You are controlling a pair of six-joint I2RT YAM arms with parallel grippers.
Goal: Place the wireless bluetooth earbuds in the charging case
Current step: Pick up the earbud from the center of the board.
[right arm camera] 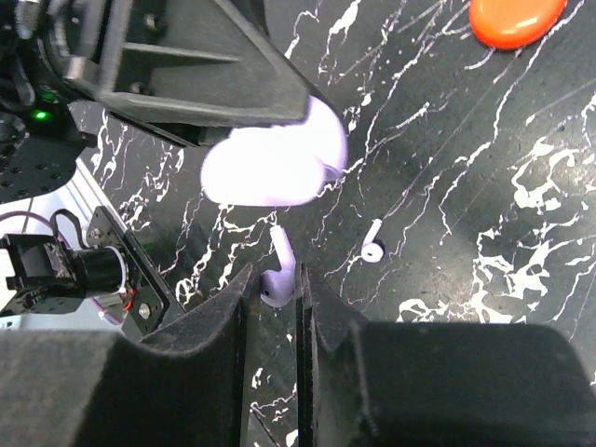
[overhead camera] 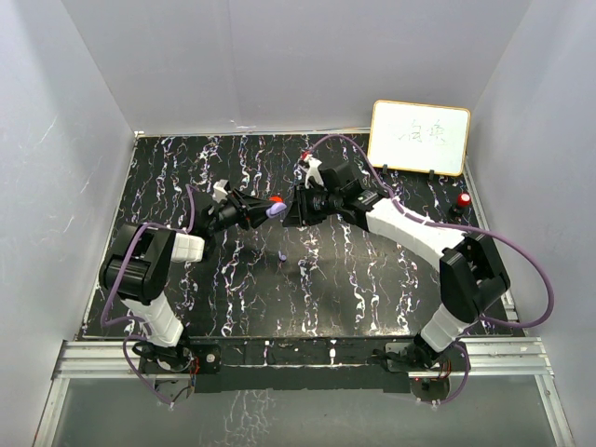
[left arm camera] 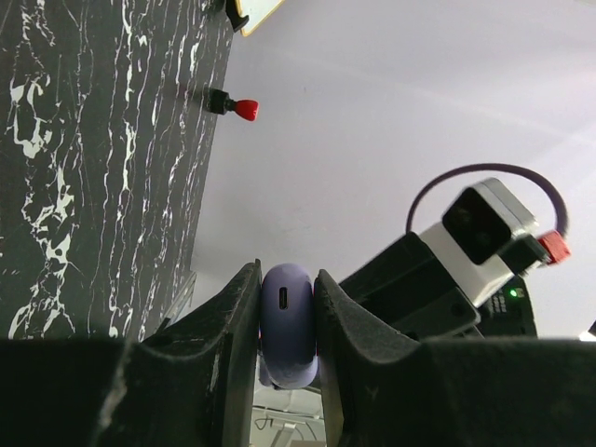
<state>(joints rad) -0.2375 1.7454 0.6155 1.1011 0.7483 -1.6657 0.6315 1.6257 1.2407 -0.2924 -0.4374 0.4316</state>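
My left gripper [overhead camera: 265,212] [left arm camera: 288,279] is shut on the charging case [left arm camera: 288,321] [right arm camera: 275,163], a rounded lilac shell held above the table with its port facing the left wrist camera. Directly opposite, my right gripper [overhead camera: 296,207] [right arm camera: 277,275] is shut on a lilac earbud [right arm camera: 279,270], whose stem points up toward the case, a short gap below it. A second pale earbud [right arm camera: 372,244] [overhead camera: 282,257] lies loose on the black marbled table [overhead camera: 372,279] beneath the two grippers. Whether the case's lid is open does not show.
A red round disc [right arm camera: 515,17] [overhead camera: 277,199] lies on the table just beyond the grippers. A whiteboard [overhead camera: 419,137] stands at the back right on black clamps [overhead camera: 463,200] [left arm camera: 244,109]. White walls enclose the table on three sides.
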